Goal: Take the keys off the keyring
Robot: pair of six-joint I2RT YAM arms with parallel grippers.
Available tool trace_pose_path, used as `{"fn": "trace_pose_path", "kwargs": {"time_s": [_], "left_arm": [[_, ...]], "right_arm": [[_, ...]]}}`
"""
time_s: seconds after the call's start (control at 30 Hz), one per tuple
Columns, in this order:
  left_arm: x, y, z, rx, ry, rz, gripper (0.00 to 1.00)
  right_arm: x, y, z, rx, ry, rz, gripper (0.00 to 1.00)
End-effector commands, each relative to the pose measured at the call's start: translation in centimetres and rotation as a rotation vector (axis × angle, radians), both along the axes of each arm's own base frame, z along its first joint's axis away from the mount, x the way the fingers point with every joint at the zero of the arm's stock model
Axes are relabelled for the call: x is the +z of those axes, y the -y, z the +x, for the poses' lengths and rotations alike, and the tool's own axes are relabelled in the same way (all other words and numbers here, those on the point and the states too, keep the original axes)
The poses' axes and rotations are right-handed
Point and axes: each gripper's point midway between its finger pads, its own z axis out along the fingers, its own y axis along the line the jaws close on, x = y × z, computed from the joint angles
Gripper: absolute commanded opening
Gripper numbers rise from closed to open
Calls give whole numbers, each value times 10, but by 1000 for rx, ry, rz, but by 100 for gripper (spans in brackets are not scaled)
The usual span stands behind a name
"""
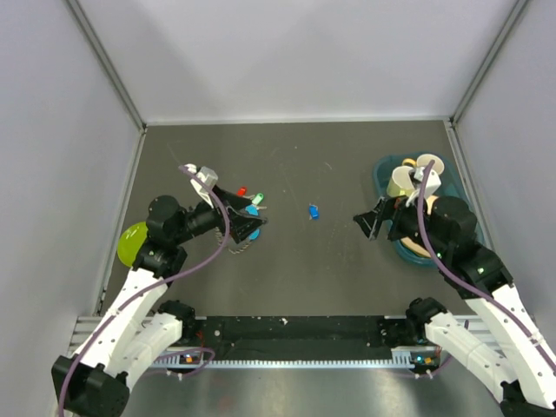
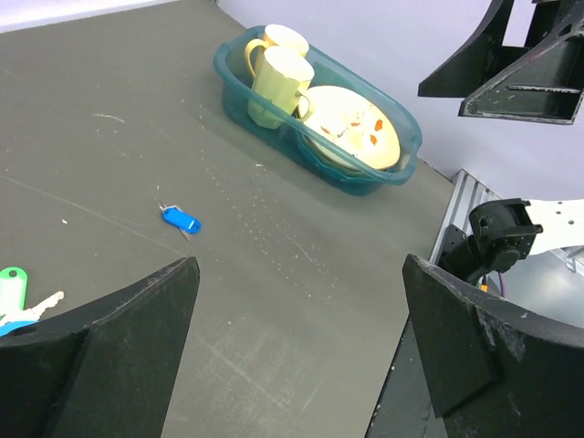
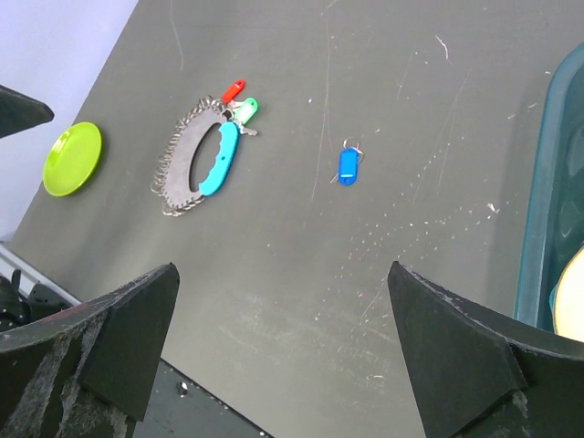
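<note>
The keyring lies on the dark table left of centre: a curved bright-blue tab (image 3: 219,160) joined to a toothed silvery strap (image 3: 178,173). A red key (image 3: 233,91) and a green key (image 3: 246,108) lie at its far end, still at the ring. A blue key (image 3: 348,165) lies alone at mid table, also seen in the left wrist view (image 2: 181,219). My left gripper (image 1: 248,221) is open and empty, right over the keyring. My right gripper (image 1: 363,224) is open and empty, right of the blue key (image 1: 313,211).
A lime-green round dish (image 1: 132,243) sits at the left edge beside the left arm. A teal tub (image 1: 382,174) with mugs and plates stands at the right, under the right arm. Metal rail along the near edge.
</note>
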Motion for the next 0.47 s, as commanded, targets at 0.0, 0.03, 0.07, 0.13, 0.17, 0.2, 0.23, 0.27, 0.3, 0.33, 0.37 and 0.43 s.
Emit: {"fn": "trace_pose_path", "kwargs": {"time_s": [0.0, 0.03, 0.07, 0.13, 0.17, 0.2, 0.23, 0.27, 0.3, 0.33, 0.37, 0.43], "left_arm": [[18, 1, -6, -22, 89, -25, 99], [19, 1, -6, -21, 92, -24, 99], [21, 0, -6, -19, 97, -23, 99], [22, 0, -6, -13, 103, -23, 99], [22, 0, -6, -13, 101, -23, 99], [23, 0, -6, -13, 103, -25, 99], [23, 0, -6, -13, 101, -25, 99], [23, 0, -6, -15, 99, -26, 99], [23, 0, -6, -15, 97, -27, 99], [24, 0, -7, -16, 101, -30, 99], [25, 0, -7, -16, 100, -33, 99], [27, 0, -7, -14, 106, -39, 99]], "right_arm": [[19, -1, 3, 4, 75, 27, 99], [21, -1, 3, 4, 79, 29, 99], [24, -2, 2, 8, 85, 35, 99], [27, -2, 1, 13, 91, 42, 99], [28, -3, 0, 16, 94, 46, 99], [29, -2, 1, 14, 96, 48, 99], [29, -3, 0, 16, 95, 50, 99], [29, -3, 0, 17, 97, 53, 99], [30, -3, 0, 16, 98, 55, 99], [30, -3, -1, 16, 100, 54, 99], [30, -2, 0, 10, 100, 54, 99], [30, -1, 0, 4, 103, 52, 99]]}}
